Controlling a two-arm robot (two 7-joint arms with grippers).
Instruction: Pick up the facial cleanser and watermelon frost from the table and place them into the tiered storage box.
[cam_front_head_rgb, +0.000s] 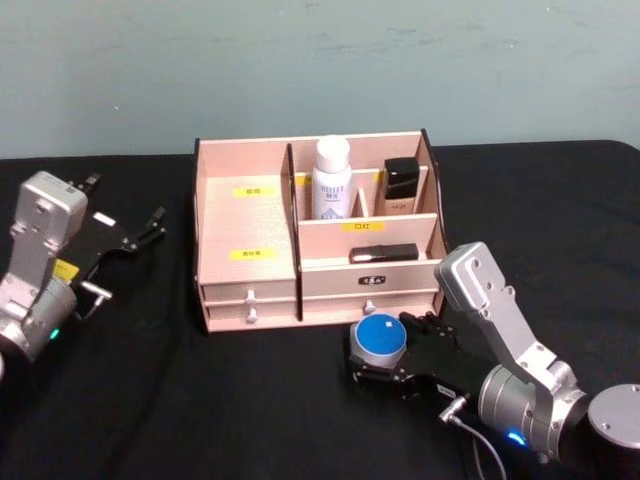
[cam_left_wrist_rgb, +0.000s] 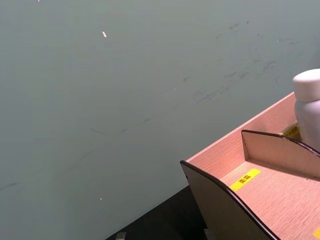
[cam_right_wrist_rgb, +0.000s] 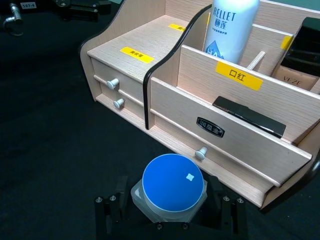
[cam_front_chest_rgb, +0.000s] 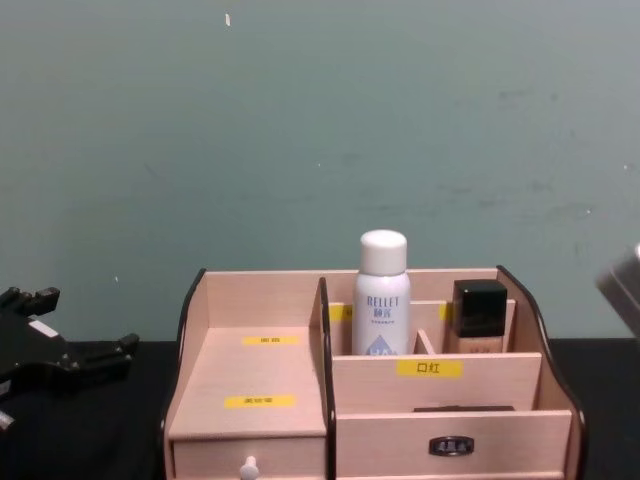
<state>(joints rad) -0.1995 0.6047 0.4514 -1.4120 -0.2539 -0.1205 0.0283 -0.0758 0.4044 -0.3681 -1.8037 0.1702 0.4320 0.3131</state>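
Straddling the watermelon frost (cam_right_wrist_rgb: 173, 181) on the surface (cam_front_head_rgb: 150, 400) before the drawers, my right gripper (cam_right_wrist_rgb: 171, 202) stays open and low for a steady lift into the tiered storage box (cam_front_head_rgb: 245, 215), where the facial cleanser (cam_front_head_rgb: 332, 180) already stands; my left gripper (cam_front_head_rgb: 125, 238) idles wide.

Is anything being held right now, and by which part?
No, the right gripper is open around the watermelon frost, at its clear sides below its lid; the left gripper holds nothing.
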